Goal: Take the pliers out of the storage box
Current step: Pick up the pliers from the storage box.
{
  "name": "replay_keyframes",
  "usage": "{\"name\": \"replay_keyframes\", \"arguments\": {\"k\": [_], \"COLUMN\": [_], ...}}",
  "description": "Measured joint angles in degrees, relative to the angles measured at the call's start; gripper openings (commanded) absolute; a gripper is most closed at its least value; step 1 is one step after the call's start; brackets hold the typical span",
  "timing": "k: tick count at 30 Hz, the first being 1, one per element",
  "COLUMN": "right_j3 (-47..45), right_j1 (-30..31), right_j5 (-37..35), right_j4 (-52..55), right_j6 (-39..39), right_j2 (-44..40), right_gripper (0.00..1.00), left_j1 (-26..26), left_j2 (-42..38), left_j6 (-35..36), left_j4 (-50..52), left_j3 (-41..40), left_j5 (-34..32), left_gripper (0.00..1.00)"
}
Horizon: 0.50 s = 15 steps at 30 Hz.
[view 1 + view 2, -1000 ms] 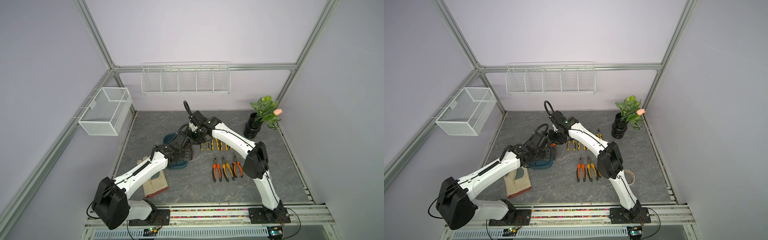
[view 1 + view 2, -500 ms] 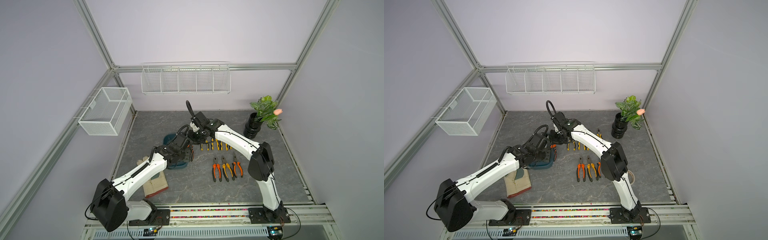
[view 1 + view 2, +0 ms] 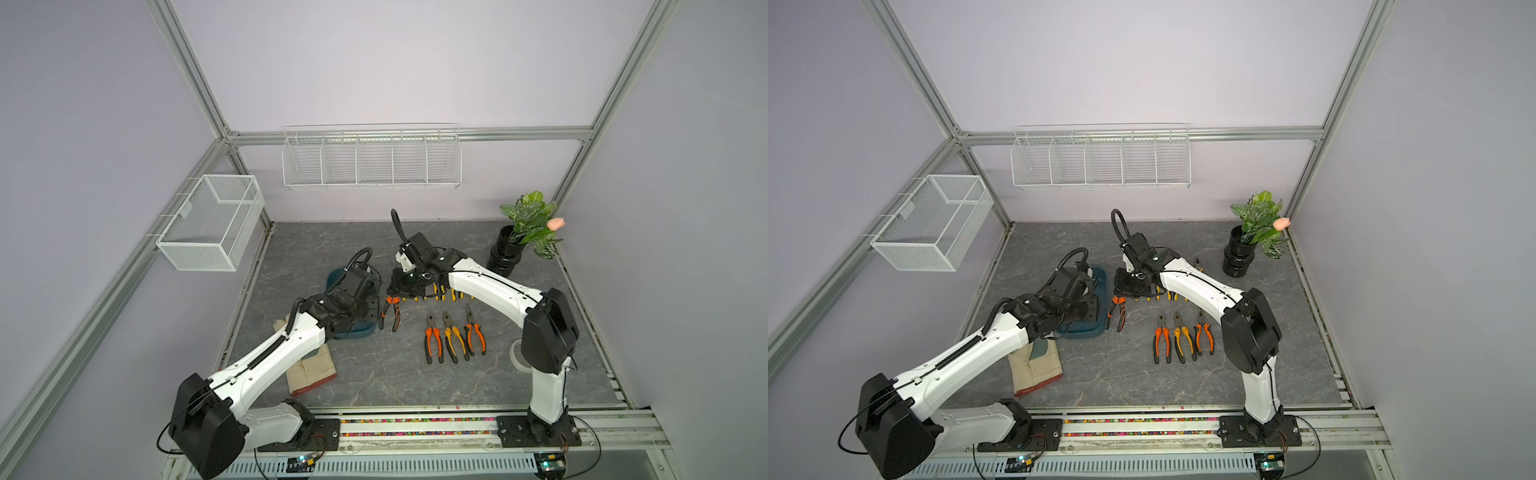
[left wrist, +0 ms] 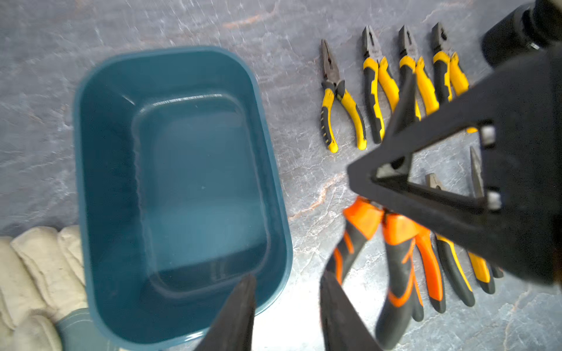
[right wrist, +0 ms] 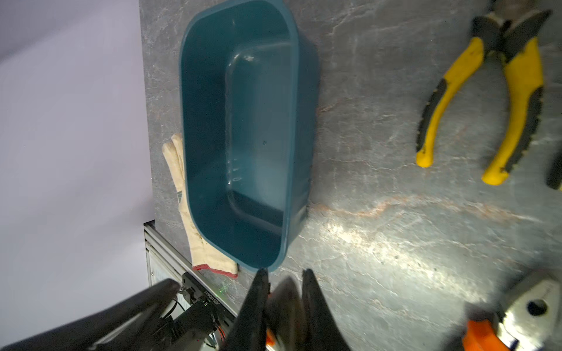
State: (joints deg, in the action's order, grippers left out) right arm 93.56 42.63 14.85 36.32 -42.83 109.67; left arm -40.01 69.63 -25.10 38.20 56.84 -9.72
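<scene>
Moved since earlier: the left gripper (image 4: 287,278) has let its fingers part and no longer closes on the orange-and-black-handled pliers (image 4: 395,240), dark metal at the head. The right gripper (image 5: 285,273) has closed on them, and the right arm's elbow sits further to the right in both top views.
Left gripper: fingers (image 4: 237,319) apart with nothing between them. It hovers over the box wall on the side facing the pliers.
Right gripper: clamped on the head of the orange-and-black-handled pliers. In the right wrist view a dark blurred shape fills the gap between its fingers (image 5: 255,310).
Held pliers: hanging head up with the handles spread, pointing down at the grey marble-patterned tabletop (image 3: 374,374). They are outside the box, just beside its wall. I cannot tell whether the handle tips touch the table.
Storage box: a dark teal plastic rectangular tub with rounded corners (image 4: 100,182), upright on the tabletop. Its floor shows plain teal in both wrist views.
Back row: four yellow-and-black-handled pliers (image 4: 387,82) lie side by side on the tabletop, partly under the right arm in both top views.
Front row: three more pliers (image 3: 448,330) lie side by side, with orange and yellow-orange handles, well apart from the box.
Glove: a cream fabric work glove with a red cuff (image 3: 311,370) lies flat just beside the box, partly under the left arm.
Vase: a black ribbed vase holding a green plant (image 3: 505,259) stands at the far right corner.
</scene>
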Motion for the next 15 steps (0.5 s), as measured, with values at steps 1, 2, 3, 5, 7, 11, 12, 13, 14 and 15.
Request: {"name": "replay_keyframes", "arguments": {"k": [1,2,3,5,7,11,12,13,14,15], "right_j3": [-1.5,-2.6,-4.2,-7.0,-9.9,-15.1,-16.5,-18.1,-19.2,-20.5], "right_j1": [-0.4,-0.7,-1.0,-1.5,-1.5,-1.1,-0.9,-0.8,-0.7,-0.5], "right_j5": [-0.1,-0.1,-0.2,-0.2,0.4,2.3,2.6,2.9,3.1,3.3], "right_j4": [0.0,0.0,0.0,-0.1,-0.2,-1.2,-1.7,-2.3,-2.8,-3.5], "right_j6": [0.2,0.4,0.7,1.3,2.3,4.5,5.1,5.6,6.1,6.6], "right_j2": [-1.3,-2.4,-3.9,-6.5,-8.6,-9.6,-9.5,-9.3,-9.2,-9.0], "right_gripper": [0.07,0.07,0.06,0.07,0.07,0.06,0.06,0.06,0.06,0.06], "left_j1": [0.0,0.0,0.0,0.0,0.0,0.0,0.0,0.0,0.0,0.0], "left_j2": [-0.7,-1.2,-1.8,-2.8,-3.8,-4.6,-4.6,-4.6,-4.5,-4.5], "left_j6": [-0.1,-0.2,-0.2,-0.2,-0.2,-0.5,-0.6,-0.8,-1.0,-1.1], "left_j4": [0.3,0.7,1.0,1.5,1.5,1.5,1.5,1.5,1.5,1.5], "left_j3": [0.0,0.0,0.0,-0.1,-0.5,-1.9,-2.2,-2.4,-2.6,-2.7], "left_j5": [-0.5,-1.0,-1.4,-2.2,-2.7,-3.1,-3.1,-3.1,-3.1,-3.0], "left_gripper": [0.4,0.4,0.4,0.4,0.4,0.39,0.39,0.39,0.39,0.39]}}
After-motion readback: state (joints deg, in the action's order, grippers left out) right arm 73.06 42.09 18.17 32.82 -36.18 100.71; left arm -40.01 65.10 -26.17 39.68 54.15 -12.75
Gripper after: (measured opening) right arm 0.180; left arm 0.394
